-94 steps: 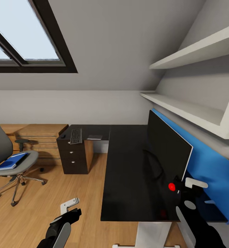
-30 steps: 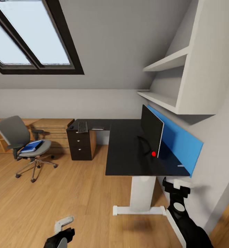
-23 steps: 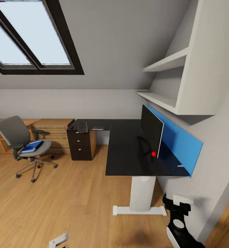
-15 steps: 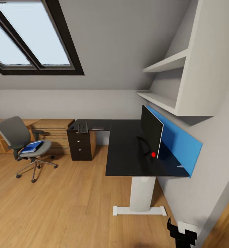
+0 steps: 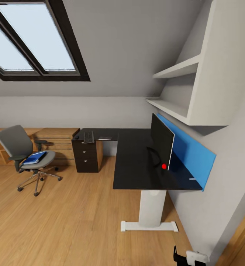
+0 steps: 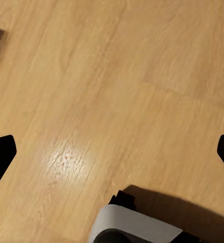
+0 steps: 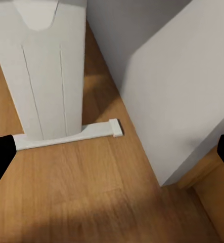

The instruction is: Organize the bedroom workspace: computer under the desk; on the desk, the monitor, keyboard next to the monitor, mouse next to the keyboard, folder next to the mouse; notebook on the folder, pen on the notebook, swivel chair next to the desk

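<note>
The glossy black desk (image 5: 131,162) runs along the right wall with a blue back panel. The black monitor (image 5: 162,142) stands on it, edge-on to me. At the desk's far end lie the keyboard (image 5: 88,136), a small dark mouse (image 5: 76,136) and a flat light grey notebook (image 5: 104,138). A thin pale stick, perhaps the pen (image 5: 193,178), lies by the blue panel. The grey swivel chair (image 5: 15,142) stands at left, away from the desk, with the blue folder (image 5: 34,157) on its seat. The computer is out of view. My right gripper (image 5: 190,256) (image 7: 112,152) hangs open near the desk's white leg (image 7: 46,66). My left gripper (image 6: 112,152) is open over the floor.
A light wooden drawer chest (image 5: 58,142) stands against the back wall behind the chair. White shelves (image 5: 178,70) jut out above the desk. The leg's flat foot (image 5: 149,225) lies on the wooden floor (image 5: 71,218). A grey wall (image 7: 177,76) is close on my right.
The view pulled back from the desk earlier and now holds still. My right arm has sunk to the picture's bottom edge, and the left gripper has dropped out of the head view.
</note>
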Motion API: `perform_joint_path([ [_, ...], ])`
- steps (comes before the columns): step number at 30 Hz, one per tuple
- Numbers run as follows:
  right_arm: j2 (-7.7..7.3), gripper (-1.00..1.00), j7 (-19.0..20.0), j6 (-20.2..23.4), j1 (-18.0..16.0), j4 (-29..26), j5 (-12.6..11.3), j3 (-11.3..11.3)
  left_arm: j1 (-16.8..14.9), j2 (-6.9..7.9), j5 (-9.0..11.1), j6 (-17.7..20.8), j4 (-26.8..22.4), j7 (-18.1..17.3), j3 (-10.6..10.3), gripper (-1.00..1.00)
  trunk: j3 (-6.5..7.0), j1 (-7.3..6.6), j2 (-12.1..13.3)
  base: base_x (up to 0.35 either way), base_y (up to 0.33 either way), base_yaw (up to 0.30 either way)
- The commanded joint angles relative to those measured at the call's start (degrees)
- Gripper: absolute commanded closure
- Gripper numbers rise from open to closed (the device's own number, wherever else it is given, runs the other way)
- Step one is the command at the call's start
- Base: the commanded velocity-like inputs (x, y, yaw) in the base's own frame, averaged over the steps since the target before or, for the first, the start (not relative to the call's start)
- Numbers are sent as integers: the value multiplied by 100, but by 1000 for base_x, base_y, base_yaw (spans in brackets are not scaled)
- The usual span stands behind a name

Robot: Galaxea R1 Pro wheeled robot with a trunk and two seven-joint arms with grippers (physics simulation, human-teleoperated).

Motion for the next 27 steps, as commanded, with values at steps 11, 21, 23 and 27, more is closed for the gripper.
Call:
perform_joint_path([
  [11,4,-100,10,-28,-5,11,-62,53,-6,-10,68,-38,26,-18,-62,-100,-28,2,-8,173,184,31],
  [21,4,-100,16,-28,-5,11,-42,55,-6,-18,68,-120,30,-26,-120,-100,-29,2,-8,225,272,89],
  [23,4,-100,21,-25,-5,15,-39,63,-6,-20,75,-254,30,-27,-123,-100,-34,2,-8,222,273,266],
  [27,8,-100,23,-20,-5,21,-36,72,-6,-20,77,-285,35,-27,-126,-100,-52,2,-8,222,273,225],
])
